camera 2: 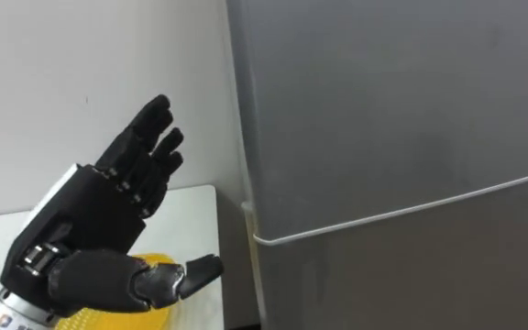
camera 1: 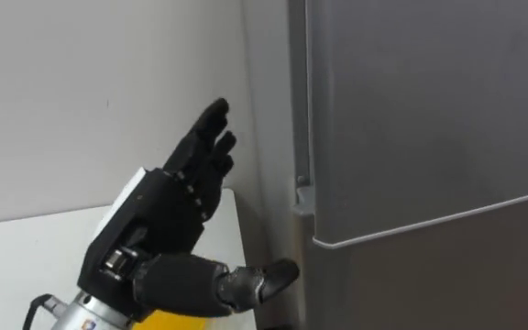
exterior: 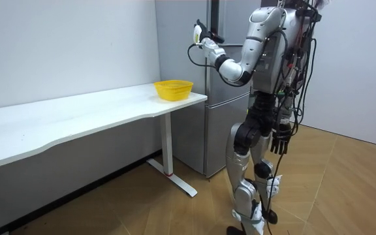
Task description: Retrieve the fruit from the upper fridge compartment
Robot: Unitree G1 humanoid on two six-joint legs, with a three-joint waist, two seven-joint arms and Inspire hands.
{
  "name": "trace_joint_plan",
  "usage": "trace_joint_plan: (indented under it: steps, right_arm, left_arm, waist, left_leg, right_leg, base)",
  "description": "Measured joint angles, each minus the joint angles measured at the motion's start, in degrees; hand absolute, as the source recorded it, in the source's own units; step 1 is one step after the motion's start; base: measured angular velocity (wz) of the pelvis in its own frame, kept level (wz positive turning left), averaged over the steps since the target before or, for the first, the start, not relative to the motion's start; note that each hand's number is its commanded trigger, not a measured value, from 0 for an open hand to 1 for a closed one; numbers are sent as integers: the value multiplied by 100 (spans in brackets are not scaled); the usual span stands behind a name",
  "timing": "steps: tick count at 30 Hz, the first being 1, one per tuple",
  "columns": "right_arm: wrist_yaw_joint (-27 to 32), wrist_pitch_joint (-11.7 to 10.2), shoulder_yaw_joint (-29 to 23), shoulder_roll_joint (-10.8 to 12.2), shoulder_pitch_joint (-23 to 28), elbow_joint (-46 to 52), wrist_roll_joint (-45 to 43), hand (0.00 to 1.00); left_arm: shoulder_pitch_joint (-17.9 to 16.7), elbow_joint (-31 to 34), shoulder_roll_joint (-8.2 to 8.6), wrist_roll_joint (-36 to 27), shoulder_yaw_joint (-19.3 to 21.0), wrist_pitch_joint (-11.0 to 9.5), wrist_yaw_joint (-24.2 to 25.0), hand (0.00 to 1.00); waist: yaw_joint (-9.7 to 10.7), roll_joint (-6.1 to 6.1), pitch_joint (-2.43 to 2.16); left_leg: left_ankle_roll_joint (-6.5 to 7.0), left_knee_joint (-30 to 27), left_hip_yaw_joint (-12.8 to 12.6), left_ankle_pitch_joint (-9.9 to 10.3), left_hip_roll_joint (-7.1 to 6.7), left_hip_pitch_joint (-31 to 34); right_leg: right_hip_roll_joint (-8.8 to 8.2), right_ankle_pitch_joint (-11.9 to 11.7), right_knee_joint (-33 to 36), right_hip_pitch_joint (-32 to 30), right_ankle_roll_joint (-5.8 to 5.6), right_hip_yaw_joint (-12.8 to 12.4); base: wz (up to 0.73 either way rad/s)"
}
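The grey fridge (camera 1: 429, 110) stands right in front of me with the upper door slightly ajar. A thin seam (camera 1: 447, 218) divides the upper door from the lower one. My left hand (camera 1: 168, 215) is raised, open, fingers straight and pointing up. It hovers just left of the upper door's left edge (camera 1: 299, 137), with the thumb reaching toward the fridge's side near the seam without touching it. In the room view I stand facing the fridge, left hand (exterior: 201, 32) up at the upper door's height. My right hand (exterior: 281, 140) hangs at my side, fingers relaxed. The inside of the fridge is hidden.
A yellow basket (exterior: 173, 89) sits on the end of the white table (exterior: 77, 117) nearest the fridge, below my raised hand. A white wall (camera 1: 81, 92) runs behind the table. A narrow gap separates the table end from the fridge.
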State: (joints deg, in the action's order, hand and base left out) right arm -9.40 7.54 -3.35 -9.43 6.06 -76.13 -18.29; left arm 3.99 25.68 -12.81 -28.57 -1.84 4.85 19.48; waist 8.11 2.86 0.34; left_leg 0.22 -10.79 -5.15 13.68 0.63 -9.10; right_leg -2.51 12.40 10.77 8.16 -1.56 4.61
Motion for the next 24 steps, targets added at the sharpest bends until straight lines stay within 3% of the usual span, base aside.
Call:
trace_joint_plan:
  steps: [10, 21, 22, 23, 24]
  right_arm:
    - [-30, 4, 8, -46, -153, -15, 1, 0]
    - [-73, 7, 63, -61, -165, -60, 32, 0]
    - [-74, 8, 71, -62, -165, -60, 26, 0]
    - [-75, 8, 94, -62, -165, -60, 24, 0]
    - [-76, 9, 94, -62, -166, -60, 24, 0]
  left_arm:
    - [42, -5, -59, -4, -302, 50, 462, 0]
    - [94, -5, -158, 3, -399, 152, 490, 0]
    - [98, -5, -169, 3, -399, 153, 490, 74]
    - [100, -5, -175, 3, -399, 152, 490, 100]
    - [100, -5, -175, 3, -399, 153, 490, 100]
  waist:
    - [148, -12, 16]
    - [250, -28, 28]
    - [251, -28, 28]
    - [251, -28, 28]
    - [251, -28, 28]
  left_leg:
    - [0, 5, -32, 0, 1, -10]
    - [0, 7, -44, 0, -4, -2]
    - [0, 7, -44, 0, -4, -2]
    - [0, 7, -44, 0, -4, -2]
    - [0, 7, -44, 0, -4, -2]
  right_leg:
    - [2, 1, -7, 7, 0, -30]
    - [2, 1, -14, 2, -1, -76]
    - [2, 1, -14, 3, -1, -75]
    - [2, 1, -15, 4, -1, -75]
    - [2, 1, -15, 4, -1, -75]
  base:
    - [-1]
    - [0]
    - [0]
    - [0]
    - [0]
